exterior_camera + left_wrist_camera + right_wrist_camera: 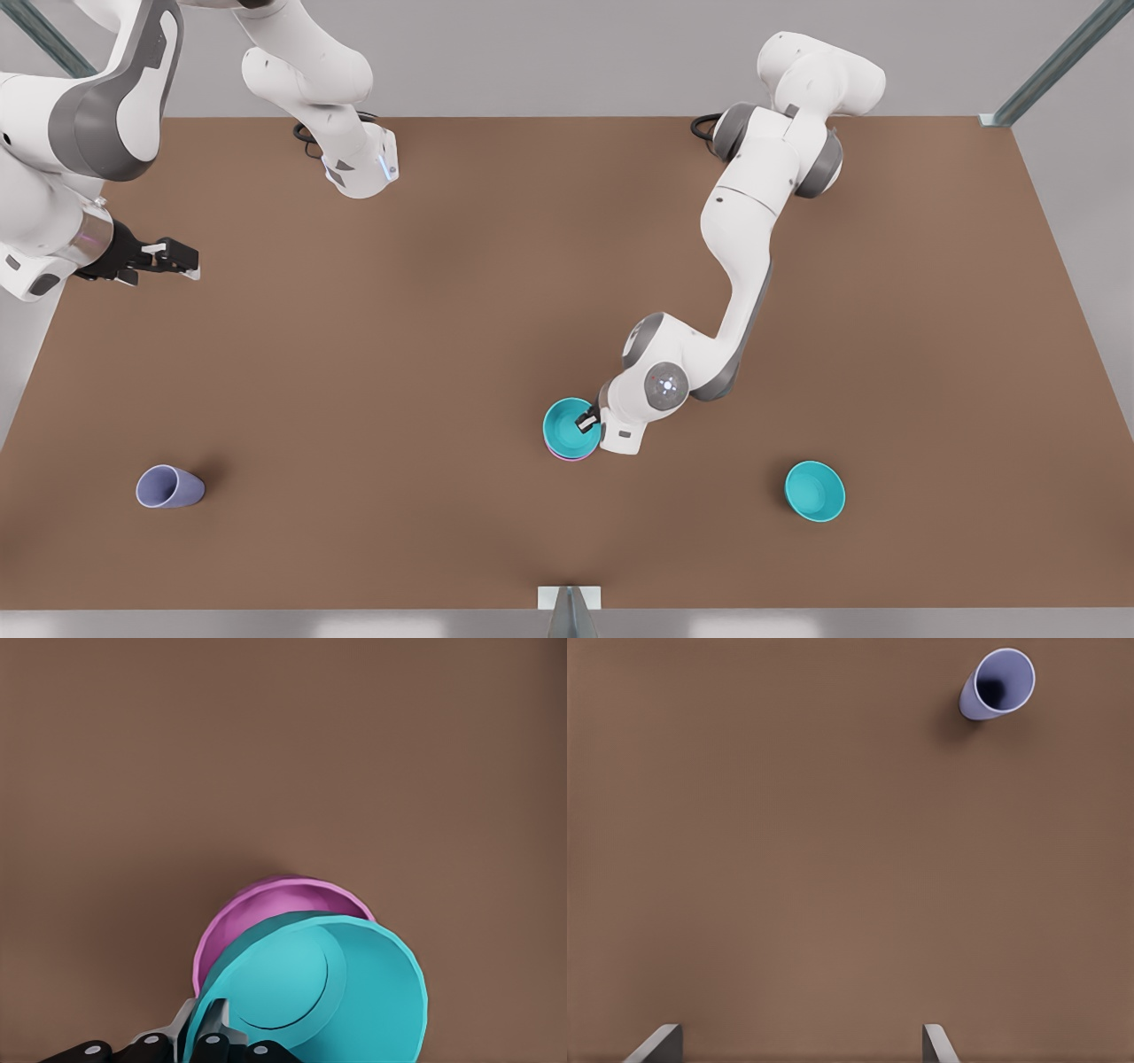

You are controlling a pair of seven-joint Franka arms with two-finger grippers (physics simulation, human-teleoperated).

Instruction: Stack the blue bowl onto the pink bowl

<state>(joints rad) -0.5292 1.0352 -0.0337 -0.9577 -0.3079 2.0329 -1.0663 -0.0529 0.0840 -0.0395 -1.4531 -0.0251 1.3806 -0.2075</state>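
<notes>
Overhead scene: brown table (496, 292), two white arms. Near the table's middle in the front view, left gripper (586, 420) pinching the rim of the blue bowl (567, 425), one finger inside, one outside — fingers (211, 1038) clenched on the bowl's wall in the left wrist view. Blue bowl sitting over the pink bowl (266, 904), tilted and a little off-centre, a crescent of pink rim exposed behind it; in the front view just a pink sliver at its lower edge. Whether fully seated, hard to tell.

Right gripper (173, 258) waiting high at the front view's left, fingers (656, 1043) spread apart, nothing between them.

Second teal bowl (815, 491) well apart at the front view's right; lavender cup (168, 487) standing upright at the left.

Step in hand, judging by this: placing — nearly done. Next move likely calls for levelling the bowl into the pink one, then releasing and lifting straight up without dragging the rim.
</notes>
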